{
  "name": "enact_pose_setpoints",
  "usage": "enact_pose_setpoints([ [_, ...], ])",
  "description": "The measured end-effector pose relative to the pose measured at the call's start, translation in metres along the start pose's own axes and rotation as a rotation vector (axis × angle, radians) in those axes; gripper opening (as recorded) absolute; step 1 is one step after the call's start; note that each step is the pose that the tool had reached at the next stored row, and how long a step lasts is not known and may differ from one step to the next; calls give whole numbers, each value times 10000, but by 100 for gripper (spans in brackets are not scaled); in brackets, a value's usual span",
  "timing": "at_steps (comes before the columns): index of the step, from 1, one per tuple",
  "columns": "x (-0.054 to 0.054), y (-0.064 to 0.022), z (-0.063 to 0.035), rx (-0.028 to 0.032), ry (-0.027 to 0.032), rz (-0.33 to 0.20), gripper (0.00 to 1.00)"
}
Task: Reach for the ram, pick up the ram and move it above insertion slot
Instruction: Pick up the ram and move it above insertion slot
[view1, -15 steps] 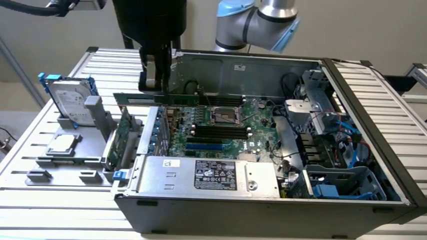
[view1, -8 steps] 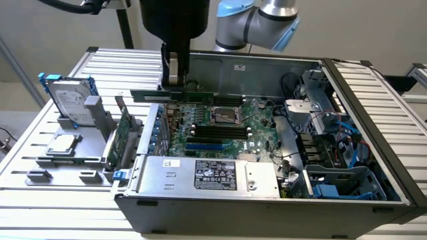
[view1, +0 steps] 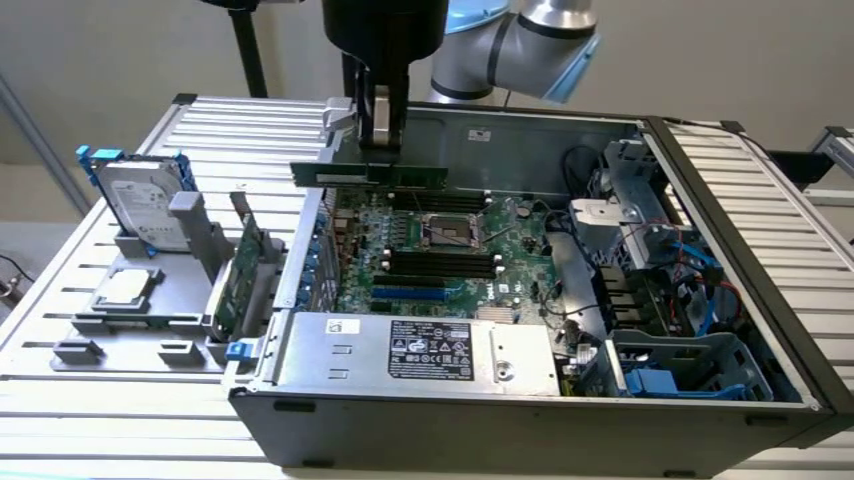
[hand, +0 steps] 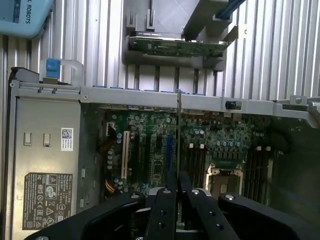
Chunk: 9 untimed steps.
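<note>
End effector (view1: 380, 150) is clamped on the ram (view1: 370, 176), upper middle of the exterior frame, holding it level in the air above the back part of the motherboard (view1: 441, 245) inside the open PC case (view1: 747, 230). In the wrist view the ram (hand: 178, 135) appears edge-on as a thin vertical line rising from between the fingers (hand: 165, 205), over the board. Dark memory slots (view1: 434, 264) sit mid-board, below the ram in frame. Hard drive (view1: 140, 205) and green expansion card (view1: 247, 275) stand in the grey fixture (view1: 134, 320) on the surface (view1: 67, 420), left of frame.
</note>
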<state>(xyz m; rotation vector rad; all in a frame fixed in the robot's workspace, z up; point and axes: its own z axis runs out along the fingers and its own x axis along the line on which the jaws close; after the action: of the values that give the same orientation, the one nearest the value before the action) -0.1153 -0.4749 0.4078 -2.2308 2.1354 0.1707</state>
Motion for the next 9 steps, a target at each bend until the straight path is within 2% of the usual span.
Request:
enact_pose_setpoints([
  [9,-261,-218,40,-1,29,1,13],
])
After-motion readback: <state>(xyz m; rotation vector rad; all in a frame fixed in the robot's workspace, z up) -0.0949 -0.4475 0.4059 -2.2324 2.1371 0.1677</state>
